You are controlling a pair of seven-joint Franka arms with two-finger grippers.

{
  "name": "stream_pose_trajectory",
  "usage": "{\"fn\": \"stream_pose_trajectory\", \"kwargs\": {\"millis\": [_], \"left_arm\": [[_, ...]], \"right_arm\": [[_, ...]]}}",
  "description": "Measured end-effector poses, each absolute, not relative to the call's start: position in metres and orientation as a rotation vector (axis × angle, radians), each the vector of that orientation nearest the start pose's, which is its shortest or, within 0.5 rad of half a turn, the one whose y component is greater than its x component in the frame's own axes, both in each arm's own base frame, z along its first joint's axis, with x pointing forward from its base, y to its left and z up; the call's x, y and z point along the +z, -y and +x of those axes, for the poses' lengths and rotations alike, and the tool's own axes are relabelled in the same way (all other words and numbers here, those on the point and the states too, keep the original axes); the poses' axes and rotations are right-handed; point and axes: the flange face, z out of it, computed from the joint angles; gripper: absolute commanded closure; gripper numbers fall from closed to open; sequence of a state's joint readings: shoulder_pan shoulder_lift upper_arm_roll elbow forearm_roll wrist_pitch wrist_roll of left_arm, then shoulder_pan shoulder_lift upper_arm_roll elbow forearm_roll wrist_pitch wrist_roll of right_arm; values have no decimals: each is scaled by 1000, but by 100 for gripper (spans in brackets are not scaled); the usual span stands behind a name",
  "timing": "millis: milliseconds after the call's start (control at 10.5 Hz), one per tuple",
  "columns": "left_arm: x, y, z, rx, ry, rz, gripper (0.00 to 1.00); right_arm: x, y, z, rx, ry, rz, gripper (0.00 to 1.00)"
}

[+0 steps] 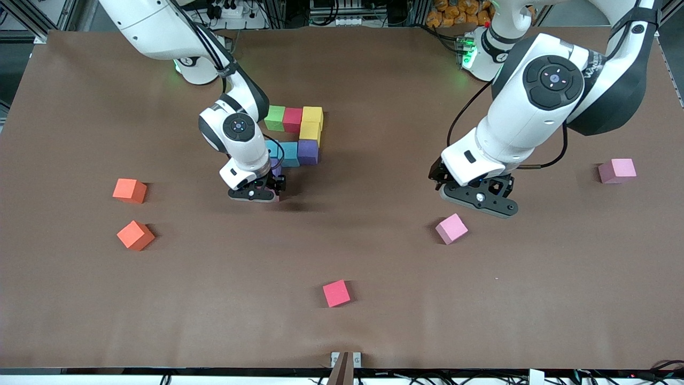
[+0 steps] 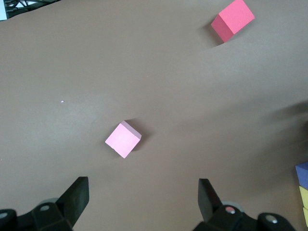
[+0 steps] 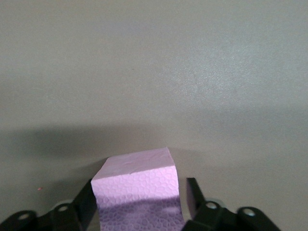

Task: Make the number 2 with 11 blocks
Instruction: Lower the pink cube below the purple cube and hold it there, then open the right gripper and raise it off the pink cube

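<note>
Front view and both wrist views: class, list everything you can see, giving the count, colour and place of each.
table: 1, brown, under everything
green cube: 1, green, start of the digit's top row
red cube: 1, red, beside green
yellow cubes: 2, yellow, one ending the top row, one nearer the camera
light blue cubes: 2, light blue, middle row
purple cubes: 2, purple, one ending the middle row, one nearer the camera
pink cubes: 3, pink, two loose, one at the right tool
orange cubes: 2, orange, right arm's end
left tool: open, above a pink cube
right tool: at a pink cube
</note>
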State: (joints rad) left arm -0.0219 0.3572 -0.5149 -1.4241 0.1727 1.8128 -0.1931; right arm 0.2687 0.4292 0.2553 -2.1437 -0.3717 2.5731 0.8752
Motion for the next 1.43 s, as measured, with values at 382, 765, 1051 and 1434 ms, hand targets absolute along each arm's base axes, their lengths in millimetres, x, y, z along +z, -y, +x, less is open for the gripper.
{"fn": "stream_pose_trajectory", "kwargs": {"millis": [382, 765, 1051, 1434], "left_arm": [[522, 274, 607, -116, -520, -3126, 0], [537, 255, 610, -151, -480, -3122, 0], [538, 253, 611, -153, -474, -3122, 0], [540, 252, 611, -158, -471, -3121, 0]], "right_arm": [[211, -292, 494, -147, -102, -3189, 0], [248, -286, 509, -230, -139, -3178, 0], [282, -280, 531, -296, -180, -3173, 0], [303, -237, 559, -212, -155, -3194, 0]]}}
